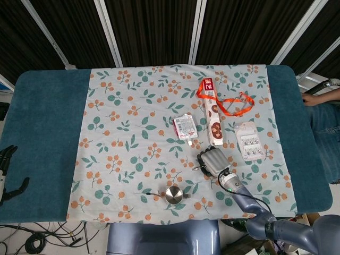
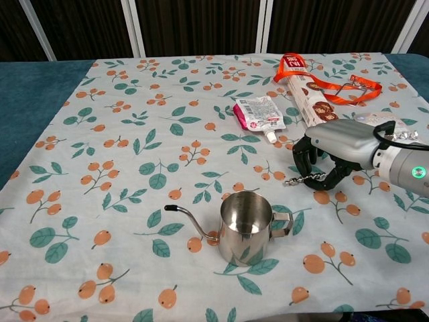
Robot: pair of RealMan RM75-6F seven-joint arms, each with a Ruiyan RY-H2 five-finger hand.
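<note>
Head view: the right hand [image 1: 213, 160] rests low on the floral cloth [image 1: 133, 133], fingers curled over a small corkscrew [image 1: 197, 167] whose tip pokes out at the hand's left edge. Just above it lies a long biscuit box [image 1: 213, 122] with an orange lanyard [image 1: 234, 103] draped across it; a pouch [image 1: 185, 127] sits to the box's left and a blister pack [image 1: 249, 140] to its right. A steel pitcher [image 1: 172, 194] stands near the cloth's front edge. The left hand [image 1: 8, 172] hangs off the table's far left edge, fingers spread, holding nothing.

Chest view: the right hand [image 2: 335, 151] pinches the corkscrew [image 2: 303, 178] between thumb and curled fingers, just above the cloth. The pitcher [image 2: 244, 226], spout pointing left, stands in front and to the left, apart from the hand. The pouch [image 2: 258, 113] and box [image 2: 305, 94] lie behind.
</note>
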